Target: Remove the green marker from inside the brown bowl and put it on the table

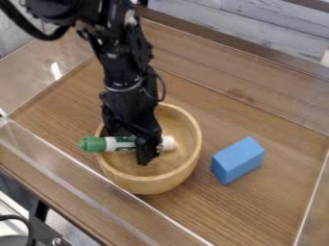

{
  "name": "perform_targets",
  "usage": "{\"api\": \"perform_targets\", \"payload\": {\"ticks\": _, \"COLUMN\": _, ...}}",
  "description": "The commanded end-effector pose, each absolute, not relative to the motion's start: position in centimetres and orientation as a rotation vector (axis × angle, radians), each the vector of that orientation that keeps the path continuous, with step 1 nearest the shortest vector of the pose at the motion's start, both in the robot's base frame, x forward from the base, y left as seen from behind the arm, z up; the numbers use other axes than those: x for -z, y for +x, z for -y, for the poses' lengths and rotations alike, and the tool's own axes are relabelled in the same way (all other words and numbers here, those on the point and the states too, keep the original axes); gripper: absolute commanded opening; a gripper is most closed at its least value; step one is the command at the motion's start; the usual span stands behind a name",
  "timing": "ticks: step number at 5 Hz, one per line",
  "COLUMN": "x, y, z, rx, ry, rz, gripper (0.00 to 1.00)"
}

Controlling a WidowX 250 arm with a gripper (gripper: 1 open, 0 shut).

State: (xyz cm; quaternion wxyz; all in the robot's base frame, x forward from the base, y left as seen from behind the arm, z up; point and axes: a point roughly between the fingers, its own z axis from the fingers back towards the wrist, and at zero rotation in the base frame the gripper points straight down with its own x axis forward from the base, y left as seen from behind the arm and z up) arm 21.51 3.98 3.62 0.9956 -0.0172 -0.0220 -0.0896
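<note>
The brown bowl [180, 165] sits on the table [232, 101] near its front middle. The green marker [103, 145] lies across the bowl's left side, its green cap sticking out over the left rim and its white barrel running right under my fingers. My black gripper [137, 144] reaches straight down into the bowl, open, with one finger on each side of the marker's barrel. The middle of the barrel is hidden behind the fingers.
A blue rectangular block [238, 159] lies on the table just right of the bowl. Low clear acrylic walls [52, 197] run round the table's edges, the front one close to the bowl.
</note>
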Motion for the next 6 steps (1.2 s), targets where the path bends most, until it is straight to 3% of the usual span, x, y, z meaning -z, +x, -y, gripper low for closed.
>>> {"api": "perform_targets", "payload": {"ticks": 1, "x": -3.6, "y": 22.0, "z": -4.1, "rx": 0.176, "ry": -0.025, "rz": 0.078, "gripper": 0.0}}
{"api": "perform_targets", "payload": {"ticks": 6, "x": -1.4, "y": 22.0, "z": -3.1, "rx": 0.166, "ry": -0.032, "rz": 0.091, "gripper": 0.0}}
